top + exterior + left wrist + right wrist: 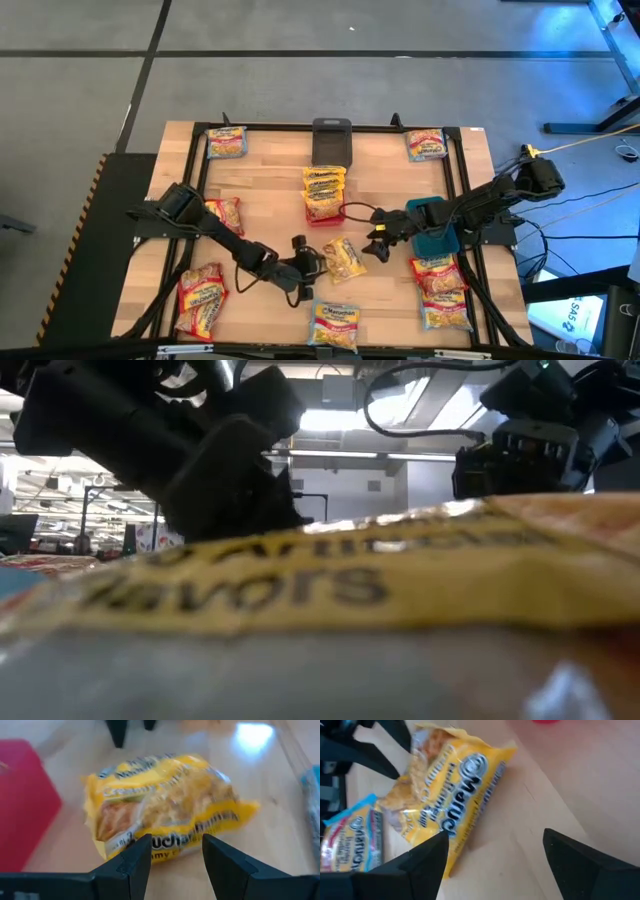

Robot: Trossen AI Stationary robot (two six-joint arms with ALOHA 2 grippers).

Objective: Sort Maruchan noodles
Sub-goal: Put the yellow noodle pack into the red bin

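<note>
One yellow Maruchan noodle packet lies flat on the wooden table, between my two grippers. My left gripper is open at the packet's left end; in its wrist view the packet lies just ahead, with its near edge between the fingertips. My right gripper stands wide open at the packet's right side, and the packet lies beside one of its fingers. Yellow packets fill the red bin. More packets lie around the table. My left gripper comes slanting down from the table's left, with its fingers on either side of the packet's near edge; I cannot tell whether they touch it. My right gripper's one finger overlaps the packet's corner; I cannot tell whether it touches it.
A grey bin stands at the far edge and a teal bin under my right arm. Loose packets lie at the far left, far right, left, near left, near middle and near right. A packet blocks the low view.
</note>
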